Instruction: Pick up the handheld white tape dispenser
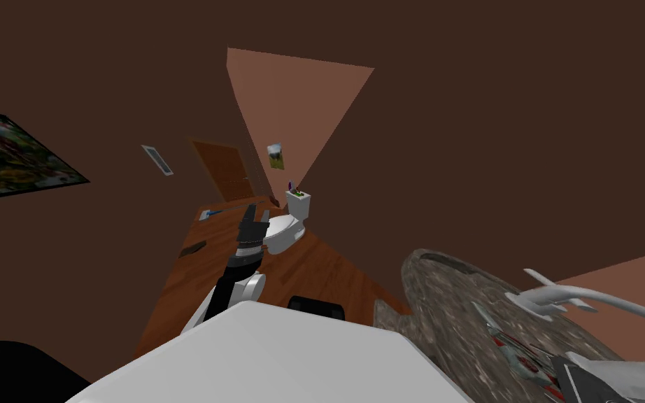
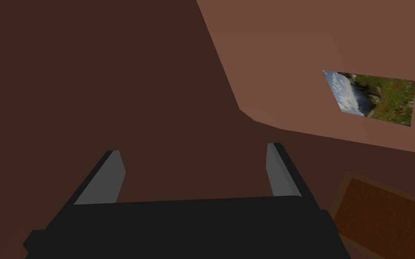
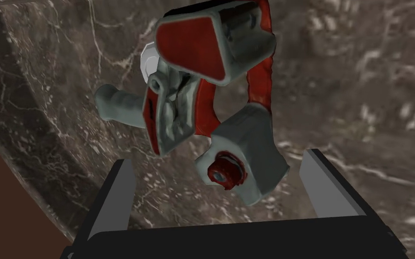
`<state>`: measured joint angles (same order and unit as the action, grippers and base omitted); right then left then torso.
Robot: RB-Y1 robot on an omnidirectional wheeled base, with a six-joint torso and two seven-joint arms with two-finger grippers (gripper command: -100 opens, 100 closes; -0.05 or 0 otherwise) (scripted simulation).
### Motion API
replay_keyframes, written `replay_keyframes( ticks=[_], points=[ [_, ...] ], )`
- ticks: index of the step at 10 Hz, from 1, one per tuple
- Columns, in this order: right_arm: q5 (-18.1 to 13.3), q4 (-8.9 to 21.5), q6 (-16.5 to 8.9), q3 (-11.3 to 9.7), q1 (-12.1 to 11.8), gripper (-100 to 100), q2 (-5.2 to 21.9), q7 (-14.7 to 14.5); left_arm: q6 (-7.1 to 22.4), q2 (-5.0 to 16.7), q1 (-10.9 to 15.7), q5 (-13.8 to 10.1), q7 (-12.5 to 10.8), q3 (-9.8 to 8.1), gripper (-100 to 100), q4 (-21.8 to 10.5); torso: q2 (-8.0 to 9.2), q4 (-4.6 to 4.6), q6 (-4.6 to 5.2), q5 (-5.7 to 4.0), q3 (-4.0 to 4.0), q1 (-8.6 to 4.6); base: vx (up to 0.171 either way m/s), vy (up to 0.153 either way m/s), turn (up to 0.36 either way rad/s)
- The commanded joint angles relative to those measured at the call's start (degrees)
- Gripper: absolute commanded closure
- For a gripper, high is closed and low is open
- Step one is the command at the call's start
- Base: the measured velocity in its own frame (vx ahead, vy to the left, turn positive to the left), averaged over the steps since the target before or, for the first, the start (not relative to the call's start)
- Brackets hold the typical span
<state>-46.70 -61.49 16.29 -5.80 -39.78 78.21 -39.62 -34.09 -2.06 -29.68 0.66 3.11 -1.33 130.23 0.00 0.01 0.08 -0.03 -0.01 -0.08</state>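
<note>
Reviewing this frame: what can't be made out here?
Right wrist view: tape dispenser, one end clipped by the picture's edge.
Head view: the dispenser is small and stretched near the corner.
Head view: items on the toilet tank, too small to name.

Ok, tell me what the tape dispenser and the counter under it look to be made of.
The tape dispenser is probably moulded plastic, grey with red panels, matte: rounded cast-looking shapes, scuffed colour. The counter looks like marble or similar stone: dark brown-grey with pale veins, sheen unclear.
</note>
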Motion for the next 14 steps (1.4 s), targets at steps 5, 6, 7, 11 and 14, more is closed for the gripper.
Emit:
replay_keyframes(
  ticks=[5, 6, 7, 11, 14],
  points=[
    [-3.8, 3.4, 4.1, -2.6, 8.6, -100, -1.9, -4.3, 0.0, 0.0, 0.0, 0.0, 0.0, 0.00, 0, 0.0, -0.18, -0.05, -0.03, 0.01, -0.11, 0.01, 0.101, -0.004, -0.224],
    [-4.6, 4.2, 5.0, -3.2, 10.1, -100, -2.3, -5.2, 0.0, 0.0, 0.0, 0.0, 0.0, 0.00, 0, 0.0, -0.19, -0.05, -0.01, 0.00, -0.11, 0.01, 0.130, 0.016, -0.337],
    [-5.5, 5.0, 6.0, -3.7, 12.2, -100, -2.8, -6.2, 0.0, 0.0, 0.0, 0.0, 0.0, 0.00, 0, 0.0, -0.28, -0.07, -0.01, 0.00, -0.16, 0.06, 0.139, 0.032, -0.310],
    [-8.1, 7.3, 8.7, -5.5, 18.9, -100, -4.1, -9.1, 0.0, 0.0, 0.0, 0.0, 0.0, 0.00, 0, 0.0, -0.32, -0.08, -0.05, 0.00, -0.19, -0.03, 0.110, 0.005, -0.207],
    [-8.0, 7.0, 8.5, -5.5, 18.3, 100, -4.0, -8.8, 0.0, 0.0, 0.0, 0.0, 0.0, 0.00, 0, 0.0, 0.02, 0.03, -0.19, 0.00, 0.02, -0.07, 0.009, 0.001, -0.006]
  ],
)
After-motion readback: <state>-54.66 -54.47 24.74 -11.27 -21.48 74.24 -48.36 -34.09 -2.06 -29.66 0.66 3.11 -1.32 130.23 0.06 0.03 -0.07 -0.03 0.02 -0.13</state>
